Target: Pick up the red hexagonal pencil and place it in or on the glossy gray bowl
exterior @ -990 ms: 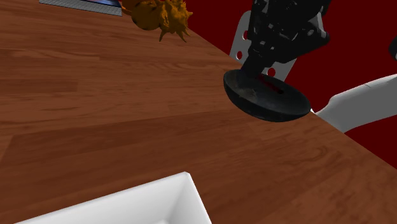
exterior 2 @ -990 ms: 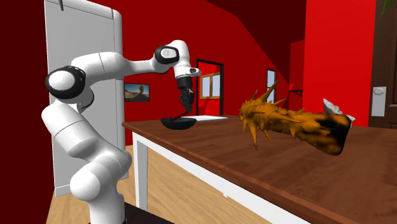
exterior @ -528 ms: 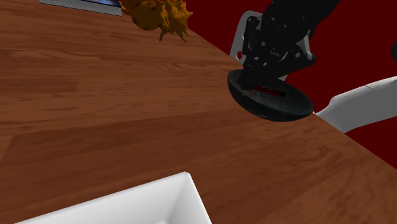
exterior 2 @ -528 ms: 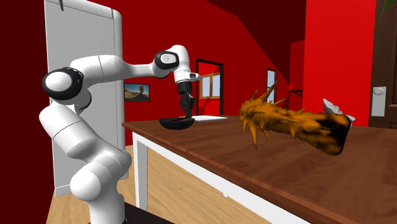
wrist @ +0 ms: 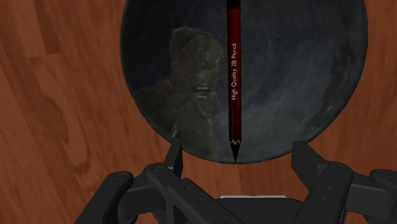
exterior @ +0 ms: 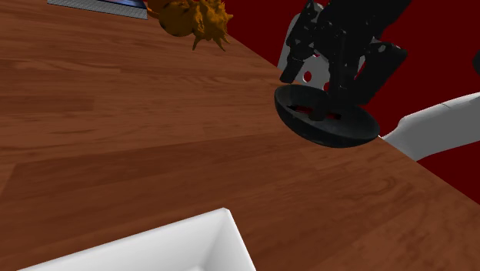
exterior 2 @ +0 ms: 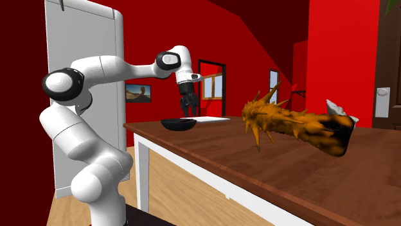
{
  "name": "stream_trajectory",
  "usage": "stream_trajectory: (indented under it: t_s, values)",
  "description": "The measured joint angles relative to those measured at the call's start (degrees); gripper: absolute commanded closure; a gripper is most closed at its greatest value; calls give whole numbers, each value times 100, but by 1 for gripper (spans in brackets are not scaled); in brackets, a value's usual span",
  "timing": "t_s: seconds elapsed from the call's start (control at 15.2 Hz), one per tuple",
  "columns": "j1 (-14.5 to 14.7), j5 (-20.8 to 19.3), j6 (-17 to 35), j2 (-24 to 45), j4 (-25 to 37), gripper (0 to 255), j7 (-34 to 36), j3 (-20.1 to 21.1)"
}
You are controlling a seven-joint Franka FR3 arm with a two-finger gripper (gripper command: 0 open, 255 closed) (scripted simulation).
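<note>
While the pincer (exterior: 327, 86) hangs just above the bowl (exterior: 340, 132), its two black fingers stand wide apart and hold nothing. From the wrist camera the fingertips (wrist: 174, 156) sit on either side of the bowl's (wrist: 305, 76) near rim, and neither touches the pencil.

Pencil (wrist: 234, 83): dark red, lying flat inside the bowl across its floor. Its sharpened black tip reaches the rim nearest the pincer (wrist: 238, 154). White print runs along the barrel: "High Quality 2B Pencil".

Bowl: dark grey, glossy, shallow, with blurred reflections on its inner surface. It rests on the brown wooden table (exterior: 115, 115), close to the edge on the shoulder view's right, with red wall beyond that edge.

Seen from the far end of the table (exterior 2: 257, 160), the white arm (exterior 2: 115, 64) reaches over from its stand. The pincer (exterior 2: 187, 109) points straight down at the bowl (exterior 2: 178, 123), a small gap between them.

Other items:
- A spiky orange object (exterior 2: 289, 125) lies on the table well apart from the bowl; in the shoulder view it (exterior: 192, 19) sits at the far end.
- A white box (exterior: 154, 246) is in the shoulder view's lower foreground, with one corner showing.
- A tall white cabinet (exterior 2: 83, 26) stands behind the arm.
</note>
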Motion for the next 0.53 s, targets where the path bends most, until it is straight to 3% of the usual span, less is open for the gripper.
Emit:
stream_trajectory:
  t_s: [0.13, 0.53]
  values:
    - [0, 0, 0, 0, 0, 0, 0, 0]
    - [-89, -97, -639, 295, 933, 0, 78, -6]
